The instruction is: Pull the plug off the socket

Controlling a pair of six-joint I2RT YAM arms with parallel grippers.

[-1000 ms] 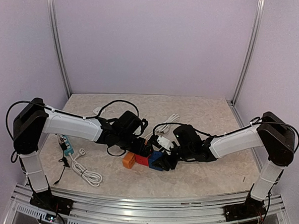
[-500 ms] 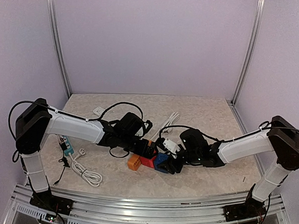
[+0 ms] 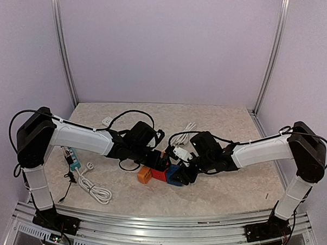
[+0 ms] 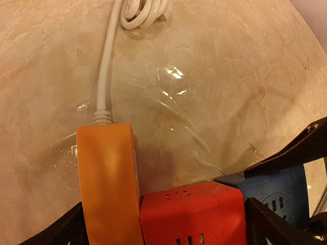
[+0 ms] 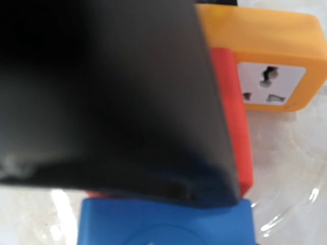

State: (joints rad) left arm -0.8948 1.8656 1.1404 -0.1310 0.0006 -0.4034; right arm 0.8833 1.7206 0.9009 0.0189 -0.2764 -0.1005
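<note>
Midway across the counter [image 3: 223,125] in the overhead view, the socket block [image 3: 160,174] lies between our two arms, three cubes in a row: orange, red, blue. Our left hand [image 3: 153,161] is down on the orange-red end and our right hand [image 3: 187,169] is at the blue end. The white piece just above the block there is part of our right hand; we cannot tell whether the plug's pins are seated. We judge it all light, rigid moulded plastic, smooth enough to slip. So the block wants bracing on its flat sides, while the plug is taken by its body, not its cord, and drawn straight out.

From the left wrist, the black fingers [image 4: 61,232] stand wide. One lies against the outer face of the orange segment [image 4: 104,184], the other by the blue segment, not clamping the pair. The blue segment [image 4: 278,191] lies beyond. A round white lead [image 4: 104,66] with a ribbed collar leaves the orange segment across the glossy, marbled surface.

From the right wrist, a dark matte mass [image 5: 102,92] fills most of the frame, but that hand is partly open, holding the blue segment. Past it shows a white outlet face [image 5: 268,84] recessed in the orange segment, its corners softly rounded.
</note>
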